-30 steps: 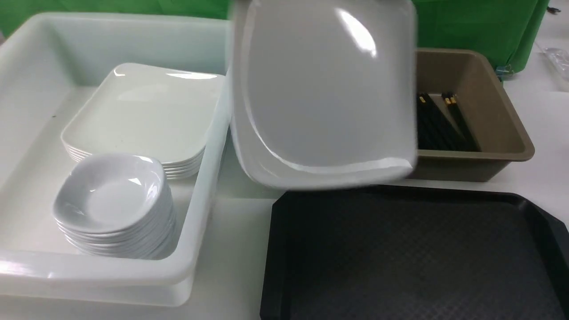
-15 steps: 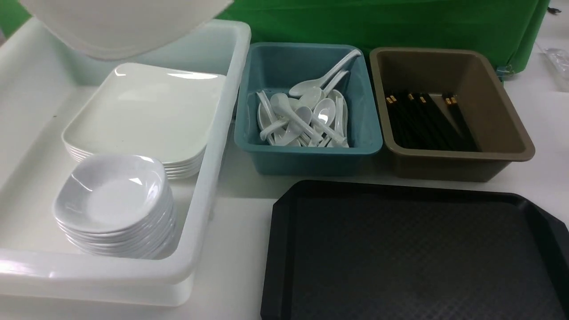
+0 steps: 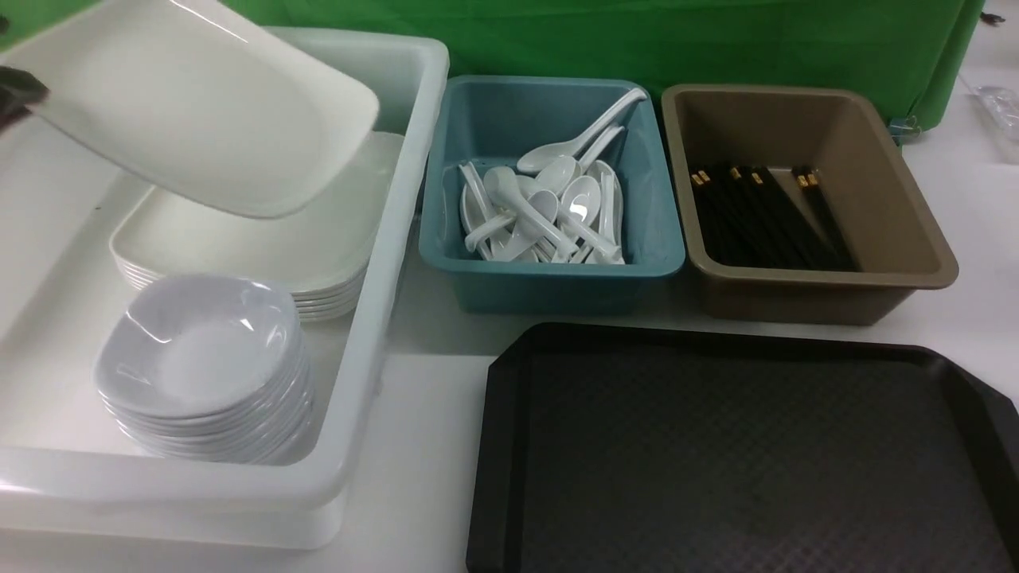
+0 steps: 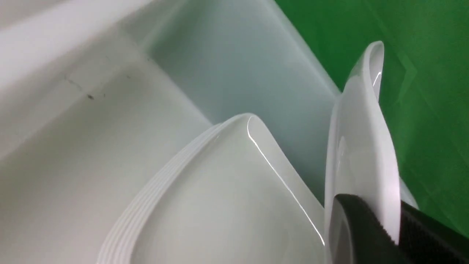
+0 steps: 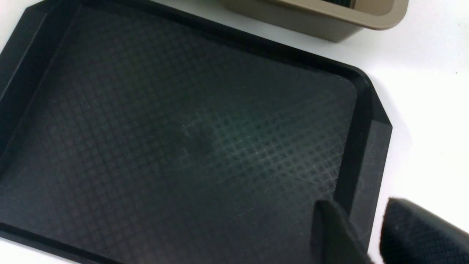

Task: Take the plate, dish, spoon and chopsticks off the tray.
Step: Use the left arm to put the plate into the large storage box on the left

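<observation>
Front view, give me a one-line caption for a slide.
Left gripper holds a white plate tilted above the plate stack in the white bin, black tray alongside.

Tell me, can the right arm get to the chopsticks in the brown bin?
Probably yes: the right gripper hangs empty and open over the tray, and nothing covers the chopsticks in the open-topped brown bin.

Black tray (image 3: 740,461): textured base open from above. Far edge: teal bin (image 3: 549,286) and brown bin (image 3: 796,298) walls stand just beyond. Inside white bin (image 3: 370,318): tilted plate (image 3: 207,111) overhangs plate stack (image 3: 263,247); dish stack (image 3: 199,358) fills near corner; bare floor along left wall.
</observation>
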Controlling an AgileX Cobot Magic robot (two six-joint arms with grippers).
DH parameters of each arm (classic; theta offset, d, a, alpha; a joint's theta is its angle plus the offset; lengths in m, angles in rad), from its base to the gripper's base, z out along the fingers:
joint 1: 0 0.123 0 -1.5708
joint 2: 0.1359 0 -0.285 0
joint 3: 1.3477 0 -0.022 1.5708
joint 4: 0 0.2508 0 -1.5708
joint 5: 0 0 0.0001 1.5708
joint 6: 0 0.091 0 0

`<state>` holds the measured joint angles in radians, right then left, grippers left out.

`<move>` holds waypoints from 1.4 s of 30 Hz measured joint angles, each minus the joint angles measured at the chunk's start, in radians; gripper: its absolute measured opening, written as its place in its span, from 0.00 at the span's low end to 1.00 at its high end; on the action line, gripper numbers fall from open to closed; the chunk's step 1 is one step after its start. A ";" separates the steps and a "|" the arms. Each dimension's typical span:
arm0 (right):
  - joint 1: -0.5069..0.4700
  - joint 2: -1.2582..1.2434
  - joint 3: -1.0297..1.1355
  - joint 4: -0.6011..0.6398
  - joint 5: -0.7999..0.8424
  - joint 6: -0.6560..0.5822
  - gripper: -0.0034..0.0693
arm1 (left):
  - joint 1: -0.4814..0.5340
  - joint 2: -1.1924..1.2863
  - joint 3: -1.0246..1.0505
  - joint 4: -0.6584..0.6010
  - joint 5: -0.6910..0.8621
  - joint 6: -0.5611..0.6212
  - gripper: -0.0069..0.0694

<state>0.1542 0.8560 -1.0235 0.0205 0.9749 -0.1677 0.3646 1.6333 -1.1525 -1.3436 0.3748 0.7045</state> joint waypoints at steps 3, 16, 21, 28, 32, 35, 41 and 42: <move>0.000 0.000 0.000 0.000 0.000 0.011 0.38 | -0.037 0.037 0.000 -0.008 -0.029 0.002 0.13; 0.000 0.000 0.000 0.000 0.000 0.028 0.38 | -0.058 0.109 0.001 0.088 -0.071 -0.039 0.19; 0.000 0.000 0.000 0.000 0.000 0.034 0.38 | -0.057 0.099 0.001 0.212 -0.053 -0.057 0.47; 0.000 0.000 0.000 0.000 0.001 0.081 0.38 | -0.057 0.032 0.001 0.385 -0.041 -0.121 0.73; 0.000 0.000 0.000 0.000 0.016 0.082 0.38 | -0.057 -0.019 0.001 0.546 -0.013 -0.230 0.77; 0.000 0.000 0.000 0.000 0.025 0.084 0.38 | -0.057 -0.046 0.001 0.610 0.021 -0.267 0.78; 0.000 0.000 0.000 0.000 0.035 0.084 0.38 | -0.057 -0.049 0.000 0.651 0.091 -0.286 0.78; 0.000 0.000 0.000 0.000 0.035 0.084 0.38 | -0.057 -0.049 0.000 0.668 0.113 -0.286 0.77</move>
<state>0.1542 0.8560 -1.0235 0.0205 1.0101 -0.0839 0.3076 1.5841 -1.1528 -0.6753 0.4874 0.4188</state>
